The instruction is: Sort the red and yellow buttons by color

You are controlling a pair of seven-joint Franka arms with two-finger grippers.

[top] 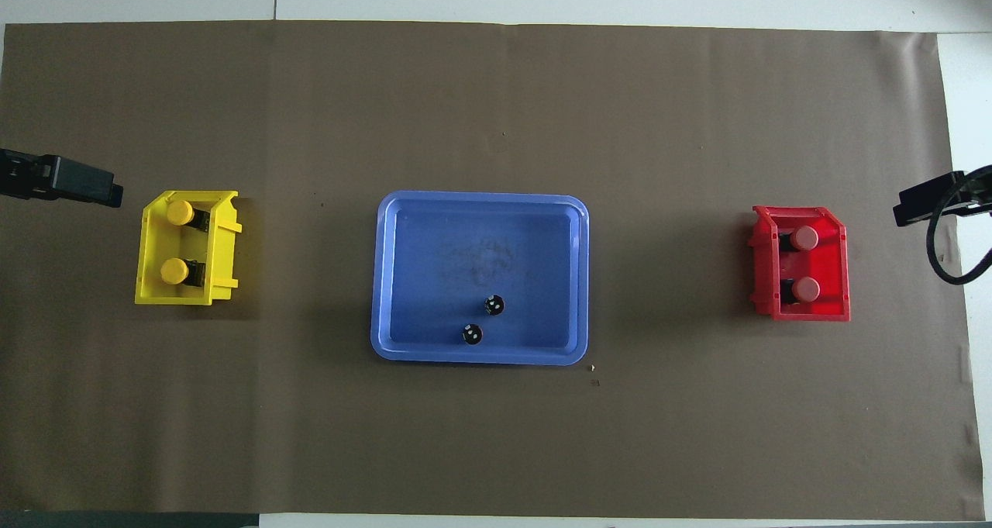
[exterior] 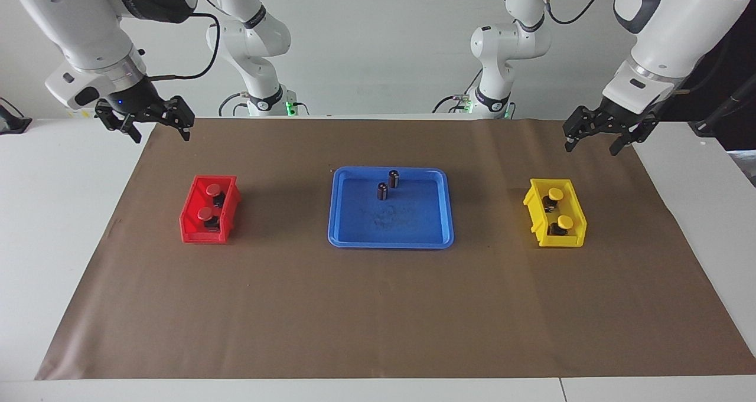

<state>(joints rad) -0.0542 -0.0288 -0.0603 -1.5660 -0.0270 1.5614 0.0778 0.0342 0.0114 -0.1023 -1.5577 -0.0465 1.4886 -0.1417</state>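
Since both colours are already in matching bins, this looks pretty much finished to me. With the shallow blue plastic tray (exterior: 390,238) in the middle of the brown paper mat (exterior: 378,307) as the landmark: the two red domed push-buttons (exterior: 213,190) (exterior: 205,214) sit inside the small red plastic bin (exterior: 192,232), well off toward the right arm's end from the tray, one nearer the robots than the other. The two yellow domed push-buttons (exterior: 554,194) (exterior: 565,221) sit the same way in the small yellow plastic bin (exterior: 561,241), toward the left arm's end from the tray. Each cap is a round smooth dome on a dark blocky base, standing up rather than lying tipped on its side.

Only the two dark cylinders with silvery tops (exterior: 393,179) (exterior: 382,191) are in the tray, upright, in the part nearest the robots. Makes sense, they aren't buttons.

Right gripper (exterior: 155,126) hangs in the air over the mat's edge, up from the red bin, jaws spread wide, holding nothing. Left gripper (exterior: 592,140) does likewise up from the yellow bin, fingers apart and empty. The right arm looks parked, waiting; the left is moving.
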